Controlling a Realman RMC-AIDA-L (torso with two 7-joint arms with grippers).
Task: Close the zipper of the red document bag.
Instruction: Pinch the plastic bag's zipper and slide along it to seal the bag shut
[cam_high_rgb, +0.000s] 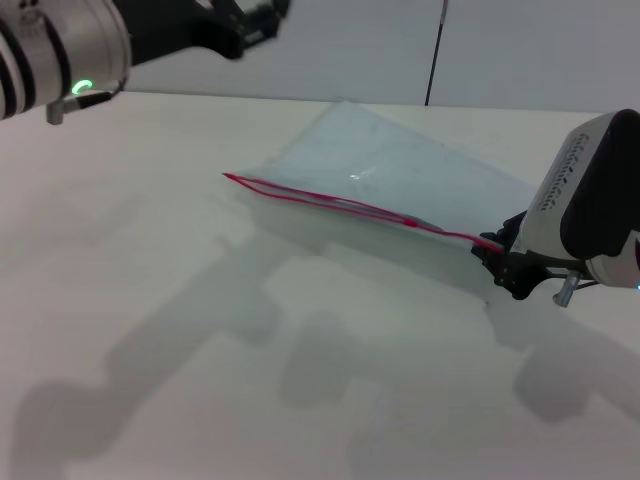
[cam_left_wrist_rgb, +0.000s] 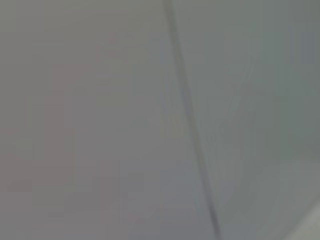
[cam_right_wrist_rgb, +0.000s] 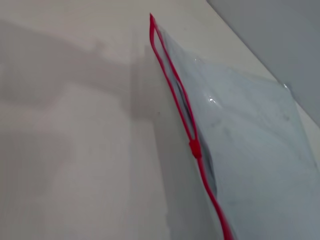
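The red document bag (cam_high_rgb: 400, 160) is a translucent pale blue pouch on the white table (cam_high_rgb: 150, 300), with its near long edge raised off the surface. Along that edge runs the red zipper (cam_high_rgb: 330, 202). The slider (cam_high_rgb: 410, 221) sits about two thirds of the way toward the right end. In the right wrist view the zipper (cam_right_wrist_rgb: 172, 85) gapes open beyond the slider (cam_right_wrist_rgb: 194, 148) and is joined on the near side, with the bag (cam_right_wrist_rgb: 250, 140) beside it. My right gripper (cam_high_rgb: 495, 255) is shut on the bag's right zipper end. My left gripper (cam_high_rgb: 255, 22) hangs high at the back left, away from the bag.
A grey wall with a thin dark vertical line (cam_high_rgb: 435, 55) stands behind the table. The left wrist view holds only that wall and line (cam_left_wrist_rgb: 192, 125). Arm shadows fall across the bare table in front of the bag.
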